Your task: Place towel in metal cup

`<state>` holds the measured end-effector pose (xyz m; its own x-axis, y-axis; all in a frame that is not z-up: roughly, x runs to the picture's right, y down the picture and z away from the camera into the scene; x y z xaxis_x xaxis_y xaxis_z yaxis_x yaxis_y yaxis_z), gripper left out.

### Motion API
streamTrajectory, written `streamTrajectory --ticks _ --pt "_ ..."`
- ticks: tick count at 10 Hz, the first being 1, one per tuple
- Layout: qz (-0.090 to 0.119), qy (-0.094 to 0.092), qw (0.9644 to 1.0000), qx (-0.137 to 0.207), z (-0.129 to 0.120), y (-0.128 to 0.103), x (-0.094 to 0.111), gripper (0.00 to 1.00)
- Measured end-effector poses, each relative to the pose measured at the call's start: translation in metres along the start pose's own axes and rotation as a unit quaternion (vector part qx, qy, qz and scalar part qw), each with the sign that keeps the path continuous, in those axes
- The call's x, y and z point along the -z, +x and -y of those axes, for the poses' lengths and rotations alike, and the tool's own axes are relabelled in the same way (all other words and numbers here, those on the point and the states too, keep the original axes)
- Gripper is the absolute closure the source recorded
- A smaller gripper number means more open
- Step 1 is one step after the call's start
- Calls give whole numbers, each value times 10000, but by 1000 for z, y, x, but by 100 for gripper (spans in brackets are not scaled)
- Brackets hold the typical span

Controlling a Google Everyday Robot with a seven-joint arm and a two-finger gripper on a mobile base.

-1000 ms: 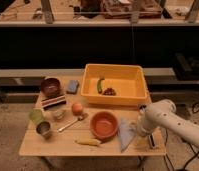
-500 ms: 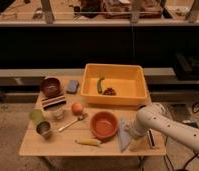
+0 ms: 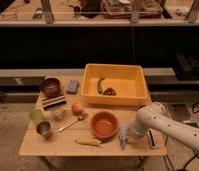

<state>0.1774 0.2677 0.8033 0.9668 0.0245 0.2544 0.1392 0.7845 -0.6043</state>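
Observation:
The towel [image 3: 123,138] is a pale blue cloth, bunched on the table's front edge just right of the orange bowl [image 3: 104,125]. My gripper [image 3: 128,134] is at the end of the white arm that reaches in from the right, and it is down right at the towel. The metal cup [image 3: 44,129] stands upright at the front left of the table, far from the gripper.
A yellow bin [image 3: 138,95] with a green vegetable stands at the back right. A green cup [image 3: 36,116], small white cup [image 3: 58,114], orange fruit [image 3: 77,108], spoon [image 3: 72,123], banana [image 3: 88,142], brown bowl [image 3: 51,86] and blue sponge [image 3: 73,86] lie at the left. A dark bar [image 3: 151,139] lies at the right edge.
The arm has swung left and down onto the towel. The towel looks narrower and more bunched than before.

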Motion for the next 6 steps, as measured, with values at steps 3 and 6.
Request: streamTrajectory --ticks 3,6 --pt "-905 -419 9946 -298 -2 15 5 100" --pt "-1943 -466 9794 -285 8 24 47 100"
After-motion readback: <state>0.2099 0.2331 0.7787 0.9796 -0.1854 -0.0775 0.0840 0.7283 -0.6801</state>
